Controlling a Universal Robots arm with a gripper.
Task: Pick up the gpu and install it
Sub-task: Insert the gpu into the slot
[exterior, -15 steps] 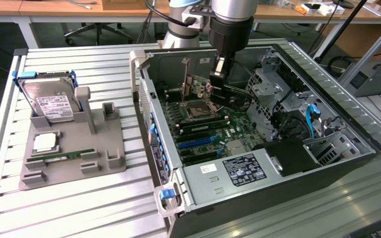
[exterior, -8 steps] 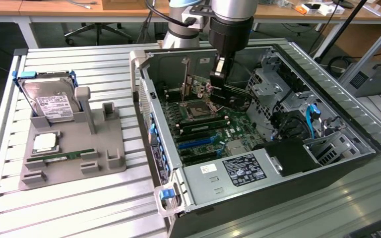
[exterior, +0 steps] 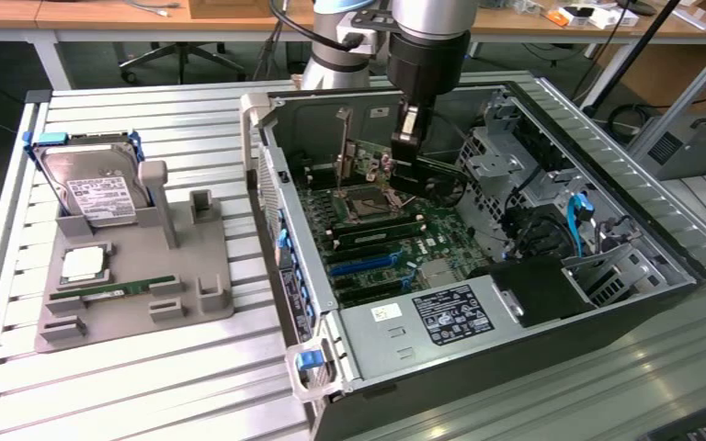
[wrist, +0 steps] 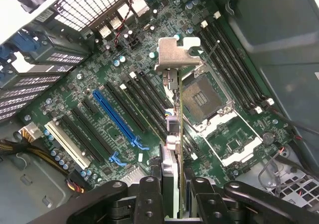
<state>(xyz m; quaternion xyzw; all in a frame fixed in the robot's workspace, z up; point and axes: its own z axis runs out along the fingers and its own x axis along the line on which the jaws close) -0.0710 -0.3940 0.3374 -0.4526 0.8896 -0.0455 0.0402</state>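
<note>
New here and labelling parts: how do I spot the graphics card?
Look into the open black computer case on the slatted table, above its green motherboard. The arm's pincer grips a thin dark graphics card edge-on. Its bent silver-grey metal bracket marks it out.

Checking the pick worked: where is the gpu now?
In the wrist view, the gpu is clamped edge-on in the gripper, over the motherboard beside the CPU socket.

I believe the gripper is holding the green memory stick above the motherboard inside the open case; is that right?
Not quite. The gripper is closed on the gpu, not the memory stick, which lies on the grey holder. The wrist view shows the card edge-on with its metal bracket, above the motherboard inside the open case.
</note>
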